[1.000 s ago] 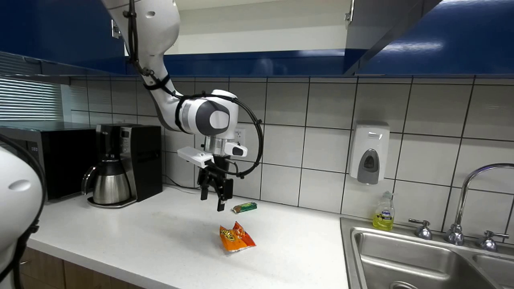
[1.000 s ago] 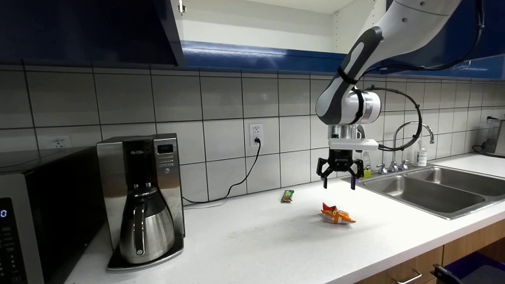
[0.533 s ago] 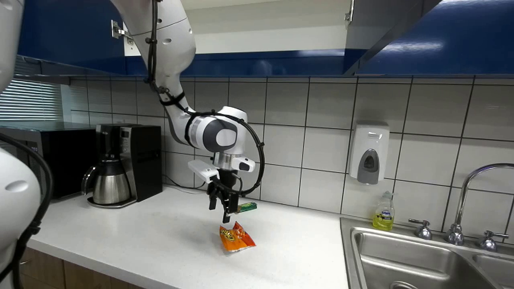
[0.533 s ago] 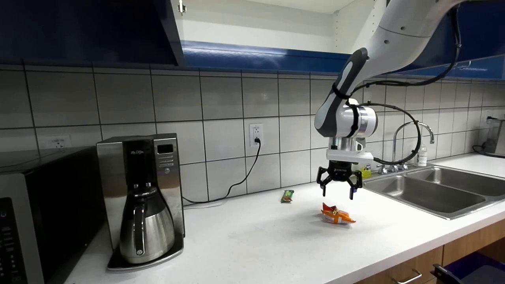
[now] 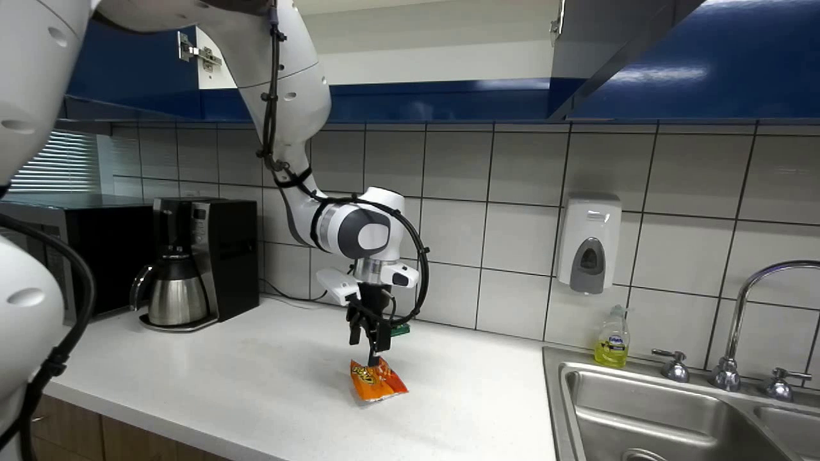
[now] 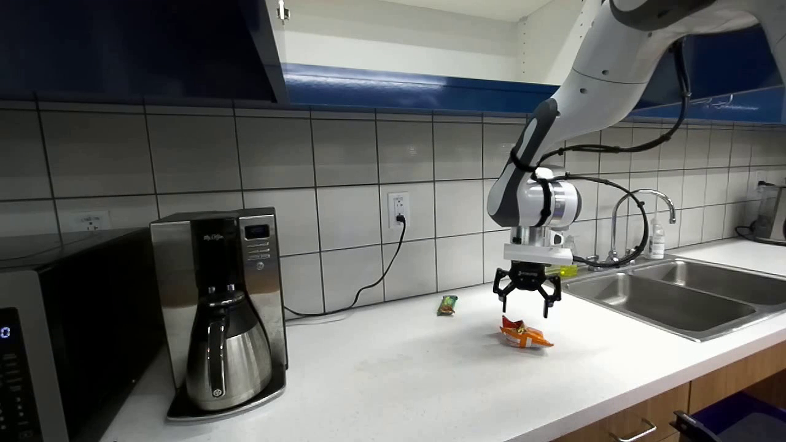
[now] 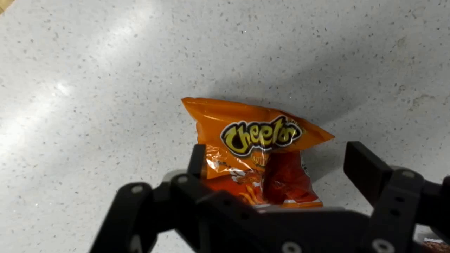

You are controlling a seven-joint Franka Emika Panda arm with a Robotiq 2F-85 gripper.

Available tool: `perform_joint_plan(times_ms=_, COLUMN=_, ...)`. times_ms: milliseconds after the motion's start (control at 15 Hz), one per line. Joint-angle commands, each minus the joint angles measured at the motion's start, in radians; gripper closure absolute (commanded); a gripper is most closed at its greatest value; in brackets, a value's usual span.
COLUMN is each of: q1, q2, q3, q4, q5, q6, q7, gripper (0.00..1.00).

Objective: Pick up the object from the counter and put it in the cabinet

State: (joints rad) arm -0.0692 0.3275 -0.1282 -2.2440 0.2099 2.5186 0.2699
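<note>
The gripper (image 6: pixel 525 312) is spread wide just above the Cheetos bag (image 7: pixel 258 135), which is lying on the tabletop (image 6: pixel 393 374). As for clutter, a little green packet (image 6: pixel 447 305) sits near it toward the tiled wall (image 6: pixel 344 156), with the coffee maker (image 6: pixel 224 258) and microwave (image 6: pixel 92 307) off one side and the sink (image 5: pixel 560 410) off the other. Oh, and the arm (image 6: pixel 592 98) cuts across part of the open cabinet (image 6: pixel 399 40).

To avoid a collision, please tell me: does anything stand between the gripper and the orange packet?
Nothing visible does. The open gripper hangs above the orange packet; the green item lies apart, nearer the wall.
</note>
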Motion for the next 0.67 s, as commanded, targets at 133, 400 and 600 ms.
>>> perform_joint_plan(times_ms=133, q1=-0.009, q2=0.074, q3=-0.002, q4=0.072, q5=0.023, q6=0.007, q7=0.068, gripper=0.00)
perform_joint_plan(times_ms=400, q1=-0.003, q2=0.116, q3=-0.006, q4=0.106, q5=0.018, q6=-0.002, q7=0.102, gripper=0.00)
perform_joint_plan(times_ms=600, q1=0.000, q2=0.141, q3=-0.009, q4=0.127, q5=0.015, q6=-0.005, q7=0.121, gripper=0.00)
